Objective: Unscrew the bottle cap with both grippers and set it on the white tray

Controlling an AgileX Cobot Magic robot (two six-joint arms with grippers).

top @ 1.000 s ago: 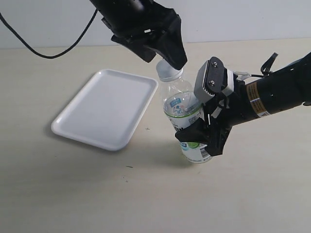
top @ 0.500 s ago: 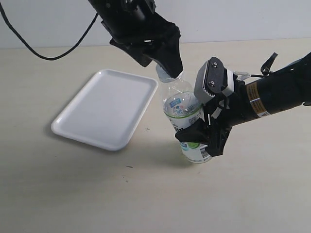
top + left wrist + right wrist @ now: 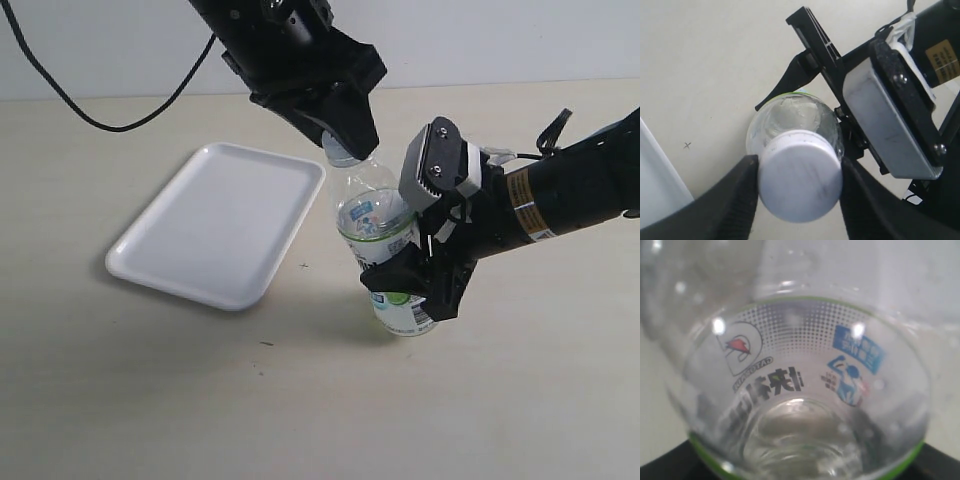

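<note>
White round bottle cap, clear green-labelled bottle

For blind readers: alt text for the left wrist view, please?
A white bottle cap, on a clear bottle, is pinched between two black end effector fingers, seen from above. A second end effector grips the bottle lower down.
</note>
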